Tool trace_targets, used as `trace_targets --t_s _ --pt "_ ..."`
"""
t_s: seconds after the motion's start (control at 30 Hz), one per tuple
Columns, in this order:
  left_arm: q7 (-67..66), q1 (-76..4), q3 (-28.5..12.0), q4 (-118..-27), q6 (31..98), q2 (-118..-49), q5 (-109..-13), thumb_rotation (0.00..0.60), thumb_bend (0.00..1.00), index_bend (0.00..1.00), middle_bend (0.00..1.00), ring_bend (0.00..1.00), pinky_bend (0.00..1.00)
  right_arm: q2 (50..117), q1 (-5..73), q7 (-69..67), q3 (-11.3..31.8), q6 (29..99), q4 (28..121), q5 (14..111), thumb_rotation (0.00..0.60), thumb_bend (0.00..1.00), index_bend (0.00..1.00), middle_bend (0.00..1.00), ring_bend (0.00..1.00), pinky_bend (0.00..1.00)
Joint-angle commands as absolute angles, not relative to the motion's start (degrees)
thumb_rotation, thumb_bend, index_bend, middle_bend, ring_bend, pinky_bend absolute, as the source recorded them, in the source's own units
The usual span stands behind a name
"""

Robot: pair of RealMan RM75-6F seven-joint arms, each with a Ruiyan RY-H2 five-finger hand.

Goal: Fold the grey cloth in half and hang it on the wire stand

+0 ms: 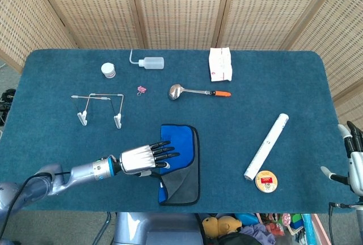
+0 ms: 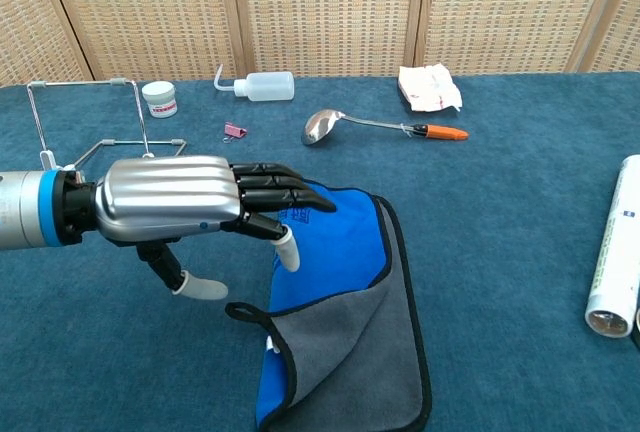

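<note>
The cloth [image 1: 180, 163] lies flat near the front edge of the table [image 1: 295, 75], a little left of the middle. Its blue side faces up over most of it, and a grey corner is turned over at the front. A dark trim runs round its border, and a small loop sticks out at its left side.

The left hand [image 2: 190, 207] reaches in from the left, palm down, at the cloth's left edge. Three of its fingers [image 2: 280, 184] are stretched out straight and close together over the blue part, the index finger bends down at its tip, the thumb hangs below, and it holds nothing. Whether the fingertips touch the cloth cannot be told.

The wire stand [image 1: 99, 108] stands upright on its two white feet, left of the cloth and further back, well apart from it, with bare carpet between them.

The right hand [image 1: 353, 157] shows only at the far right edge of the head view, off the table's side; its fingers look apart and empty.

Along the back stand a small white jar [image 1: 108, 70] with its lid on and a squeeze bottle [image 1: 150, 62] lying on its side; what is inside either cannot be told. A pink clip [image 1: 141, 89], a spoon [image 1: 195, 92] with an orange handle, and a white packet [image 1: 220, 64] lie nearby. On the right lie a white tube [image 1: 266, 146] and a round tin [image 1: 266, 181], leaving open carpet between them and the cloth.
</note>
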State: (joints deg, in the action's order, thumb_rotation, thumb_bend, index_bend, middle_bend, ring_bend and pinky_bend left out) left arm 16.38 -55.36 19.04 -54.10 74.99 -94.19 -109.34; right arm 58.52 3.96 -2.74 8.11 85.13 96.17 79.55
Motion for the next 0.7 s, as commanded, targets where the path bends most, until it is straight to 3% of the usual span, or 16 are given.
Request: trace_targets --t_s 0.03,0.7 --pt "15.41 -55.06 19.09 -54.82 73.58 -94.07 -110.03 0.600 0.30 0.32 0.00 0.00 0.00 58.44 3.91 -2.94 8.15 85.09 96.12 79.40 0.600 0.00 0.00 0.00 0.00 0.00" --pt "14.35 -54.03 17.56 -50.70 70.79 -98.66 -112.03 0.600 0.31 0.32 0.00 0.00 0.00 57.99 3.77 -3.83 8.24 85.08 96.08 79.35 0.600 0.00 0.00 0.00 0.00 0.00"
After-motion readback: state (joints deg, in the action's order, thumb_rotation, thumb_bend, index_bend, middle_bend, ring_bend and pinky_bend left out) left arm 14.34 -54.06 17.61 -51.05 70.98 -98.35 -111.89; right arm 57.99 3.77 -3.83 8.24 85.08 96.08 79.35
